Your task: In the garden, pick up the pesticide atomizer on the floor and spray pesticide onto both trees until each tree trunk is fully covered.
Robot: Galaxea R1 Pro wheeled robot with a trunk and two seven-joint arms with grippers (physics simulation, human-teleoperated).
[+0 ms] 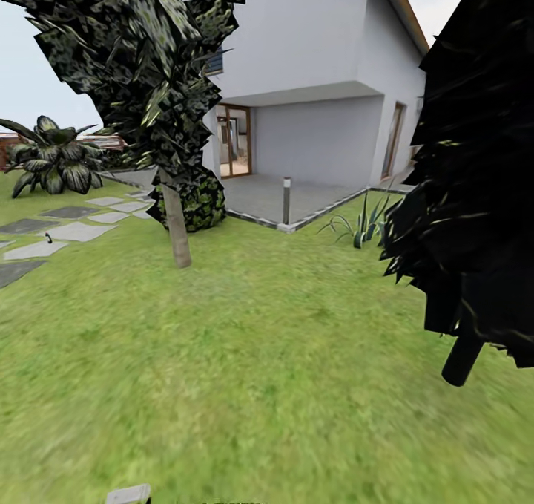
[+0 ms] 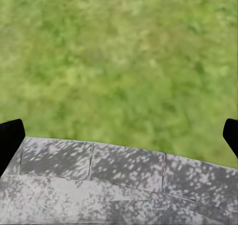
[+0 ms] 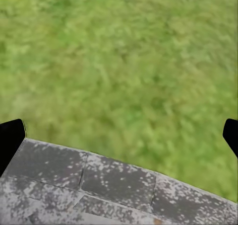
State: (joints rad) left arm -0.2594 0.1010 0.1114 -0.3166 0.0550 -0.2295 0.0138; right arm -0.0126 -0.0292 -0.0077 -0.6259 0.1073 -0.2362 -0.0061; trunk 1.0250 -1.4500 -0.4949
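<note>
A tree with a pale beige-grey trunk (image 1: 176,229) and dark, green-flecked foliage stands on the grass floor (image 1: 252,355) at the left middle, some way ahead of me. I cannot make out the pesticide atomizer. A tiny dark hooked thing (image 1: 48,237) by the stepping stones is too small to identify. My left gripper (image 2: 119,135) is open, its black fingertips (image 2: 10,138) wide apart over grass with nothing between them. My right gripper (image 3: 119,135) is open the same way over grass. No pesticide specks show on the trunk.
A black-foliaged conifer with a dark stem (image 1: 461,359) stands close on the right. Behind are the white house (image 1: 319,66), its paved patio with a short bollard (image 1: 286,200), a round bush (image 1: 194,203) and grey stepping stones (image 1: 74,231) at far left. A grey speckled stone edging (image 2: 119,185) lies under both grippers.
</note>
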